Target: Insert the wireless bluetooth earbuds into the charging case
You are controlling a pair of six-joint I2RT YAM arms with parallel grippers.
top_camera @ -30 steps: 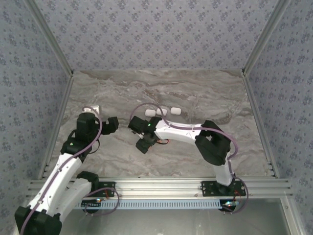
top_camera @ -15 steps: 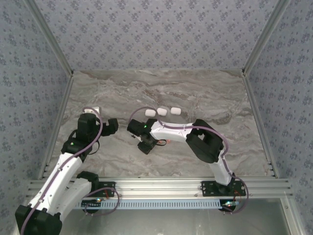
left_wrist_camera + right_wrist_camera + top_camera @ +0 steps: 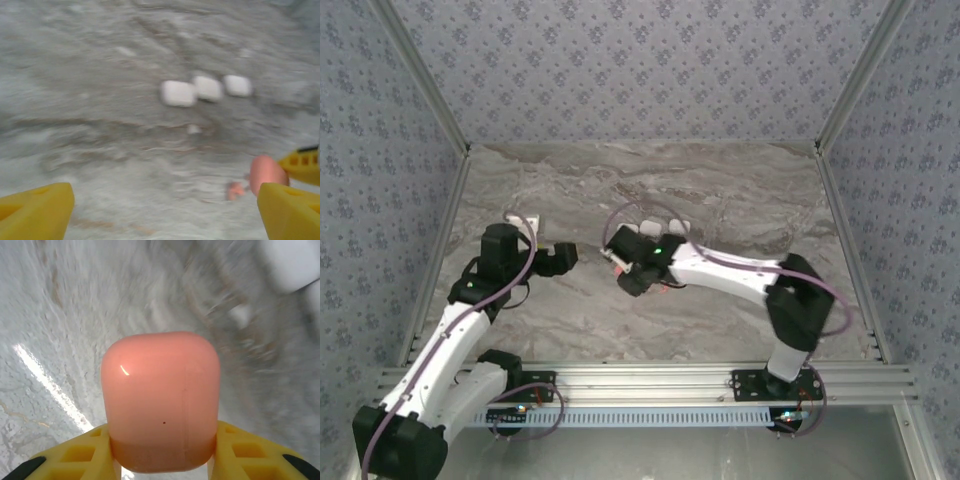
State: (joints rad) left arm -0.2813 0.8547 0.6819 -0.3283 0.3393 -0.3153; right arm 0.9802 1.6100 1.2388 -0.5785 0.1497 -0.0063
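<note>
**Salmon charging case** (image 3: 160, 400): rounded block clamped between the yellow fingers (image 3: 80, 455) of the right tool (image 3: 162, 462). Its long axis runs straight out from the fingers, free end pointing away over the bench (image 3: 60, 315). The right wrist view shows a faint seam running lengthwise near the case's right side. The left wrist view shows the same case side-on at the frame's right edge, slightly tilted, with one yellow finger beside it.

**Salmon-red earbud** (image 3: 234, 190): lies on the bench just left of the held case in the left wrist view. It is too blurred to tell its long axis or where the stem points.

**Pale speck** (image 3: 194, 129): small light patch on the bench, near the white cases and on their nearer side. Its axis cannot be told.

**White cases** (image 3: 208, 88): three in a left-to-right row, close together. The left wrist view shows all three, while in the top view the right arm covers part of the row.

**Left tool** (image 3: 162, 205): fingers spread wide with bare bench between them. The top view places it left of the right tool, apart from it
</note>
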